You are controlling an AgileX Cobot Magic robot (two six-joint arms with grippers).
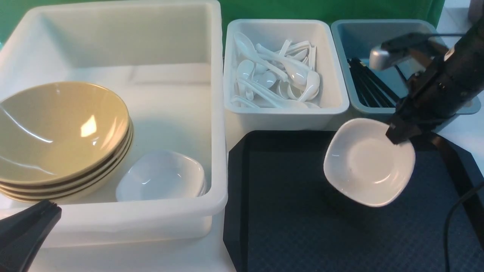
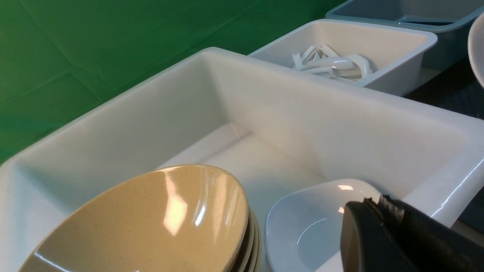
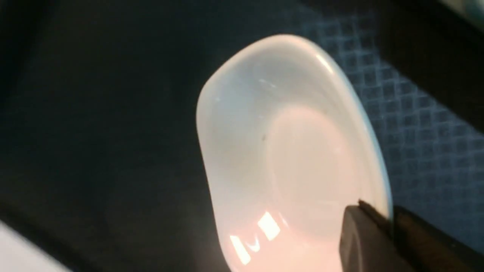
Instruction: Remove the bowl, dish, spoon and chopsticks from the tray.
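Observation:
My right gripper is shut on the rim of a small white rounded-square dish and holds it tilted above the black tray. In the right wrist view the dish fills the middle, with one jaw inside the rim and one outside, over the tray. My left gripper is shut and empty at the front left, by the big white tub. Mustard-tan bowls are stacked in that tub; they also show in the left wrist view. No bowl, spoon or chopsticks show on the tray.
A stack of white dishes sits in the big tub beside the bowls. A smaller white tub behind the tray holds several white spoons. A blue-grey tub at the back right holds black chopsticks.

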